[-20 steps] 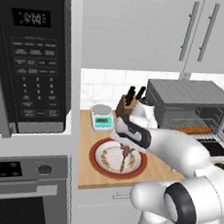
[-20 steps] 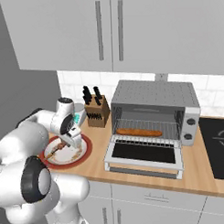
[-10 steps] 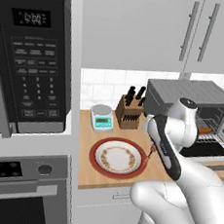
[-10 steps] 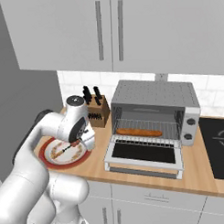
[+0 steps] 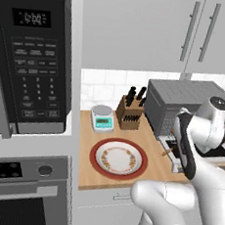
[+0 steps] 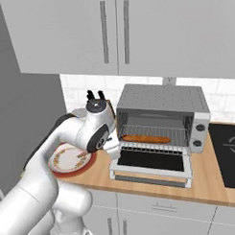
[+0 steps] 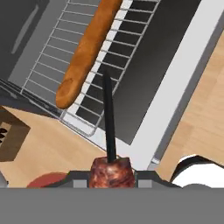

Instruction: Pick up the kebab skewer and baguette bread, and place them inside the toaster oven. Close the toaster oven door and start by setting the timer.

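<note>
We have carried the skewer (image 7: 109, 144) off the plate (image 5: 118, 158) and swung it across to the open oven (image 6: 160, 119); a second ago the gripper (image 7: 111, 174) was down over the plate near the counter's front edge, and half a second ago it was partway over, with the plate already bare. Now the gripper hangs over the left end of the lowered door (image 6: 150, 161), its fingers closed tight on a meat chunk, the stick pointing ahead toward the rack (image 7: 83, 65). The baguette (image 6: 145, 138) already lies on the rack, as in both earlier frames, so the bread half of the loading looks done. What this means, we judge: the pick is finished and we are in the transfer, with the skewer still to go in beside the loaf, then the door to shut and the timer to set. The plate rests near the front edge, left of the oven
</note>
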### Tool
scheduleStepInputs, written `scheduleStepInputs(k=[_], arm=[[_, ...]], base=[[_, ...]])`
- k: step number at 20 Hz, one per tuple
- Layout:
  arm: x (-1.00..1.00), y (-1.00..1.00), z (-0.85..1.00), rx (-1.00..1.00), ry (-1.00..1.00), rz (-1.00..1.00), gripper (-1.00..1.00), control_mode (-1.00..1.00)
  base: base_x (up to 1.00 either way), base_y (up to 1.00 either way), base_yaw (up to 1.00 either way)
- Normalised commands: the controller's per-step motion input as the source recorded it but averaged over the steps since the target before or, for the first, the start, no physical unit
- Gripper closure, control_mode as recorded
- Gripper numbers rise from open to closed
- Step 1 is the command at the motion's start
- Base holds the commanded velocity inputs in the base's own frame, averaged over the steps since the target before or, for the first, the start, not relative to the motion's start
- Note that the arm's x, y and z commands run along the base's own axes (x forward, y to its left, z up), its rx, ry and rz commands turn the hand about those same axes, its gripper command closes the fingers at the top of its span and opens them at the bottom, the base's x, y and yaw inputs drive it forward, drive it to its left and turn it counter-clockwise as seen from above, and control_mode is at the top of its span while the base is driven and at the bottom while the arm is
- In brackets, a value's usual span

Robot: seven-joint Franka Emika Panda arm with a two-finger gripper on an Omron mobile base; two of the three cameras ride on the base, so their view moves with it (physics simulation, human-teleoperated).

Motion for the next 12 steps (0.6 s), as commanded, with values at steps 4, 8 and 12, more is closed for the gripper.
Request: scheduleStepInputs(k=[4,8,12], arm=[[0.12,-0.69,0.07,0.02,-0.02,-0.3,1.0,-1.0],[0.25,-0.52,0.06,0.08,-0.02,-0.23,1.0,-1.0],[0.06,-0.16,-0.05,0.11,-0.1,-0.19,1.0,-1.0]], base=[[0.0,0.0,0.0],[0.0,0.0,0.0],[0.0,0.0,0.0]])
